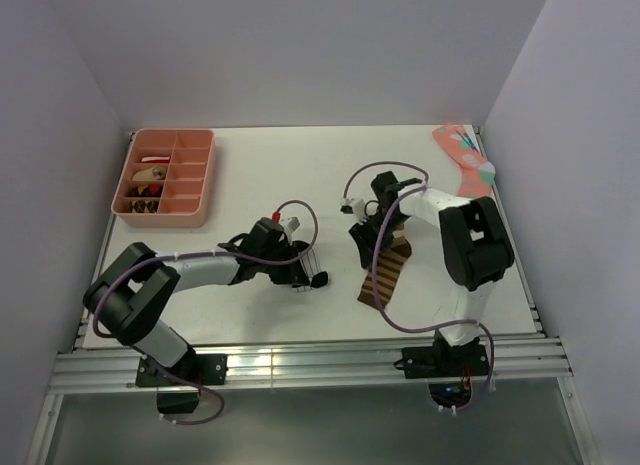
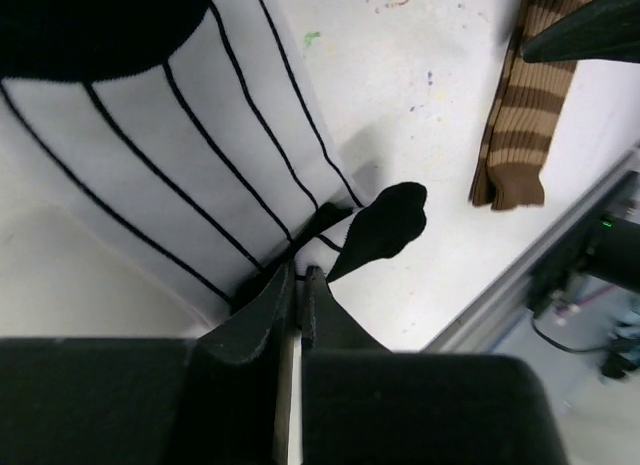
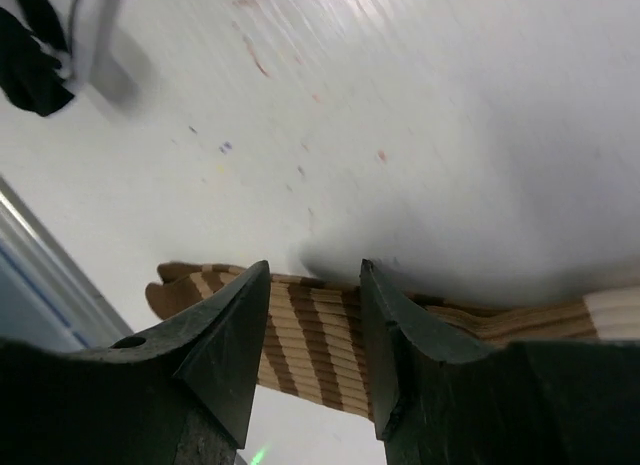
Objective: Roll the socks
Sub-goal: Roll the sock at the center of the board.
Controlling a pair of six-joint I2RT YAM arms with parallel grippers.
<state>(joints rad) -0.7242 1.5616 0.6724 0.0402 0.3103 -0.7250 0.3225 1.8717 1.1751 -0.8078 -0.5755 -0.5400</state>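
The white sock [image 2: 180, 155] with thin black stripes fills the left wrist view, its black toe [image 2: 385, 225] flopped to the right. My left gripper [image 2: 298, 275] is shut, pinching the sock's edge beside that toe. From above, the left gripper [image 1: 308, 275] hides most of this sock. The brown-and-tan striped sock [image 1: 388, 270] lies flat at the table's centre right. My right gripper [image 3: 315, 275] stands open above it, both fingers over the same long edge of the brown sock [image 3: 315, 335], and in the top view this gripper [image 1: 368, 240] is at the sock's far end.
A pink compartment tray [image 1: 165, 175] with small items sits at the back left. A pink dotted sock [image 1: 465, 160] lies at the back right corner. Walls close in three sides, and a metal rail [image 1: 300, 360] runs along the near edge.
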